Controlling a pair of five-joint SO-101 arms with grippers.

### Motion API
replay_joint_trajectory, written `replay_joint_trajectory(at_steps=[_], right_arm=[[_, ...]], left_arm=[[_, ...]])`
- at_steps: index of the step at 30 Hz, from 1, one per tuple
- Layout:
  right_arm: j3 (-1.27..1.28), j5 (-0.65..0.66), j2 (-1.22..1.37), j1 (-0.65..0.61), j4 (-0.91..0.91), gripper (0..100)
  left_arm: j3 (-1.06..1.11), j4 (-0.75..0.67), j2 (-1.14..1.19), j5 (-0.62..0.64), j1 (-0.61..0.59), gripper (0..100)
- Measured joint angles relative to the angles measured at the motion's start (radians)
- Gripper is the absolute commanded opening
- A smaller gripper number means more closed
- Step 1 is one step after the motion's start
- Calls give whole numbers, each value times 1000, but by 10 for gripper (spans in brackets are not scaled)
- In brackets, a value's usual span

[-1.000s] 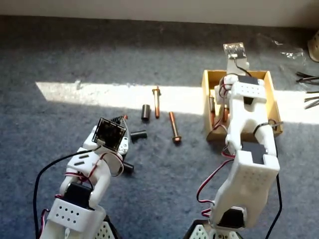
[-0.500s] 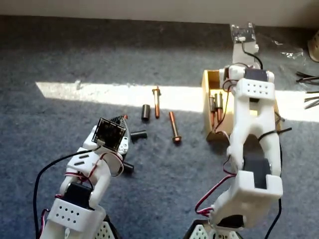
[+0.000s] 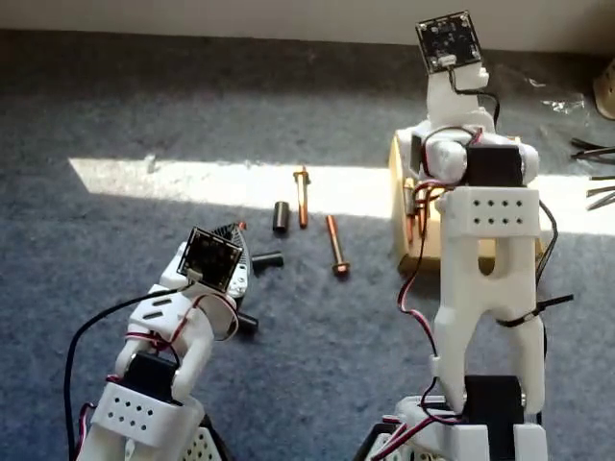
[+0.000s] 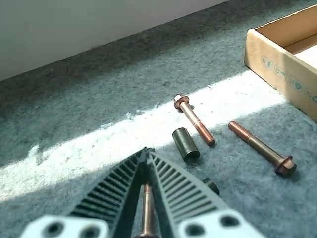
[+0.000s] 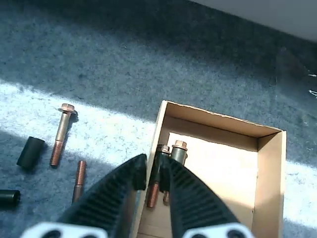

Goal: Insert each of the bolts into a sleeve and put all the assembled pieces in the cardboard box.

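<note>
1. Rising over the last second, my right arm [image 3: 485, 240] is lifting up and away from the cardboard box [image 5: 271, 163], while my left arm is staying just where it was
2. My right gripper [image 5: 154, 163] is hanging above the box's left wall with its jaws slightly parted and nothing between them, which I am reading as a drop-off just finished
3. Two assembled pieces [image 5: 176, 148] are lying side by side inside the box against that wall, heads pointing toward the far side
4. My left gripper [image 4: 146, 151] is hovering low over the carpet [image 3: 144, 115], jaws pressed together on nothing above a bolt [image 4: 146, 210] lying there, probably the next to be threaded into a sleeve
5. Two more loose bolts [image 3: 302, 197] [image 3: 334, 245] and three sleeves [image 3: 281, 216] [image 3: 267, 259] are waiting on the carpet between my arms, one sleeve just beside the farther bolt, the others near my left gripper
6. I am judging the task roughly half done, with pairing a loose bolt and a sleeve as the next job
</note>
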Motion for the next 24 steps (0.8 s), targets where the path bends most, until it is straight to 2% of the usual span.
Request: replay_joint_trajectory(at_steps=[7, 15, 20, 24], right_arm=[[0, 0, -95, -109, 133, 17], [3, 0, -256, -138, 219, 15], [132, 0, -368, -143, 218, 15], [324, 0, -471, -143, 126, 15]], left_arm=[[0, 0, 0, 0, -28, 7], [0, 0, 0, 0, -28, 7], [0, 0, 0, 0, -28, 7], [0, 0, 0, 0, -28, 7]])
